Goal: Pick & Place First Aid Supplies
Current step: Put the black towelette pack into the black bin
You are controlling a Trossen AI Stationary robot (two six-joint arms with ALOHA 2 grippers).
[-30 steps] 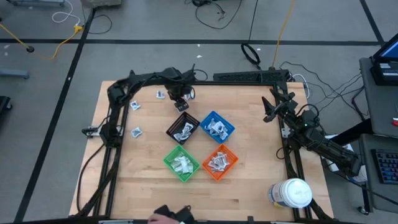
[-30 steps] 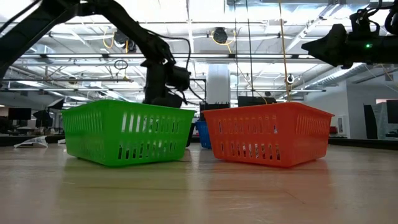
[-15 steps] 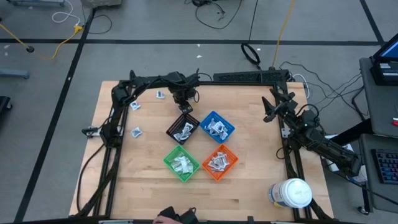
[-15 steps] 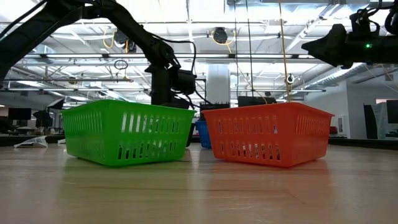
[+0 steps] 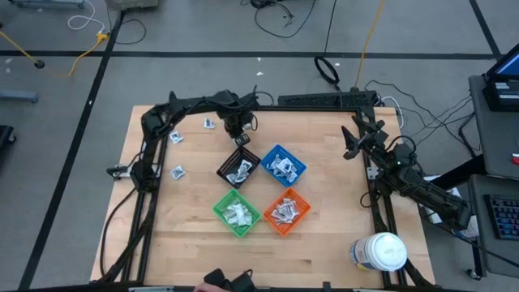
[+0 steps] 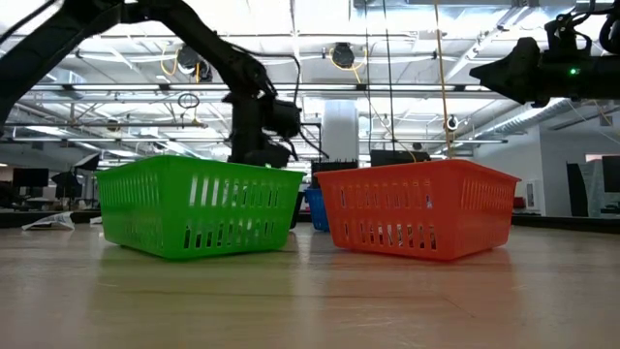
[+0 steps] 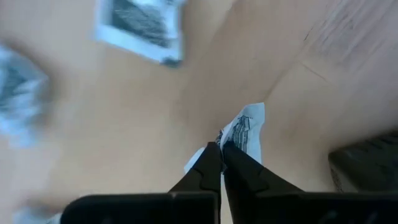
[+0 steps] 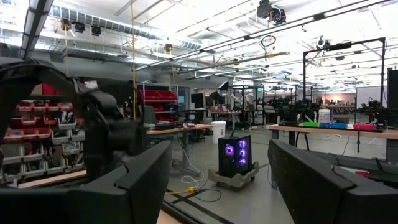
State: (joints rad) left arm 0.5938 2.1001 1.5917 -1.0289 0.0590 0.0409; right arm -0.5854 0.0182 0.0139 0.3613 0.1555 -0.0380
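Pinching a small white printed flat packet (image 7: 244, 134) between the dark fingertips of the left gripper (image 5: 236, 130), over the far part of the pale wooden table (image 5: 324, 235), just beyond the small black square bin (image 5: 240, 168). Jaws closing tight on one edge of the packet, probably because so thin a thing offers nothing else to catch. Hovering close to the black bin, likely so the carry is short.

Lying loose on the wood nearby: another white packet with a dark panel (image 7: 142, 28) and a few more packets (image 5: 175, 138) toward the left edge, waiting to be sorted. Holding many white wrapped supplies already: the black bin, the blue square bin (image 5: 283, 165), the green slotted square bin (image 5: 237, 213) and the orange slotted square bin (image 5: 285, 210), clustered in a diamond at mid-table. Standing apart at the near right corner, a large white round jar (image 5: 379, 251).

Resting raised at the right edge, the right gripper (image 5: 350, 143), fingers spread wide and empty.

Differing from a second back: left jaws, then apart, now clamping shut; left gripper shifting only slightly; bins, jar and right arm remaining unmoved.
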